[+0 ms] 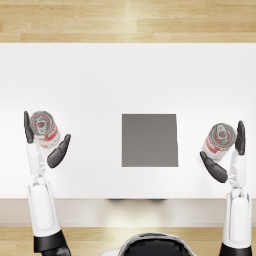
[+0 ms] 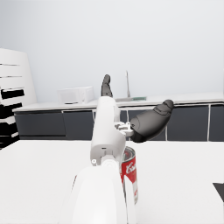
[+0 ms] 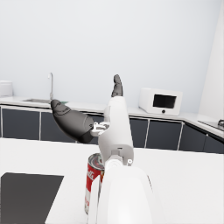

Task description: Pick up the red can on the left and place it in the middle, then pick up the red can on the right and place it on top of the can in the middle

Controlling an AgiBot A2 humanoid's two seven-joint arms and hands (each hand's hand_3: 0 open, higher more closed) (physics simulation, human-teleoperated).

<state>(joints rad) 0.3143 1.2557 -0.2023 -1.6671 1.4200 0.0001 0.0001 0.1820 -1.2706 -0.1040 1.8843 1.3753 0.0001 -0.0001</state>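
Observation:
A red and white can [image 1: 44, 129] stands upright on the left of the white table [image 1: 100, 75], partly hidden by the forearm in the left wrist view [image 2: 130, 175]. My left hand [image 1: 44, 142] is spread around it, fingers apart on either side, not closed. A second red can [image 1: 219, 140] stands upright on the right, seen low behind the forearm in the right wrist view [image 3: 94, 181]. My right hand [image 1: 228, 154] flanks it the same way, open. A dark grey square mat [image 1: 149, 140] lies flat between the two cans.
Wooden floor [image 1: 125, 20] shows beyond the table's far edge. In the wrist views a dark kitchen counter [image 2: 192, 120] with a sink tap and a microwave [image 3: 159, 101] runs along the back wall.

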